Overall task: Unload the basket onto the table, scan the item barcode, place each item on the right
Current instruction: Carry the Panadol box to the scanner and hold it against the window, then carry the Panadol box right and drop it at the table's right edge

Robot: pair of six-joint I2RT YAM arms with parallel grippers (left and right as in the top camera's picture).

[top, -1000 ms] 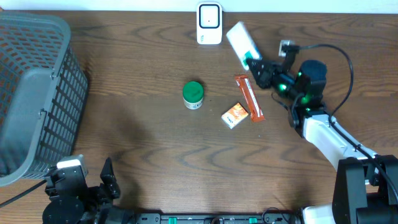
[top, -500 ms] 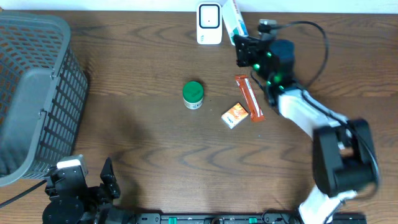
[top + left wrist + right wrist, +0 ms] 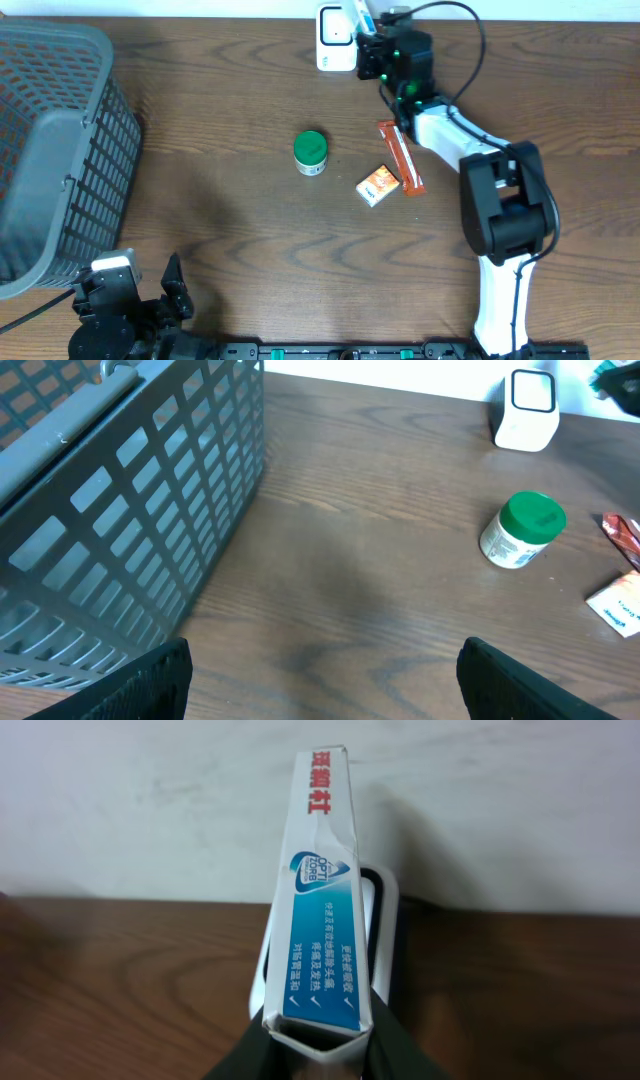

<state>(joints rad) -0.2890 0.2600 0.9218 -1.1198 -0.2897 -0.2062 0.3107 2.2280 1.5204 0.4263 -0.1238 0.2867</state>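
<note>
- Dark wood bench (image 3: 230,250), with a pale wall (image 3: 150,800) right behind its far edge.
- A grey basket (image 3: 60,150) takes up the left edge, well apart from the work.
- The right arm (image 3: 470,150) reaches to the far edge. The right gripper (image 3: 378,52) is clamped on the near end of the painkiller box (image 3: 322,920).
- The box is held just in front of the white scanner (image 3: 336,38), which stands mid far edge. Its narrow side faces the wrist.
- The left gripper (image 3: 330,680) sits at the near left corner, jaws wide apart and empty.
- A green-lidded jar (image 3: 310,152) stands mid-bench. An orange sachet (image 3: 401,157) and a small carton (image 3: 378,185) lie just beside each other to its right.
- Risk: I cannot tell which face carries the barcode, so it may be turned away from the scanner window.
- Risk: the long box is gripped at one end only and could pivot. Pushed further, it could shove the scanner into the wall.
- Room: there is none behind the scanner. The bench is open on the near side and to the left. The sachet lies under the arm's retreat.
</note>
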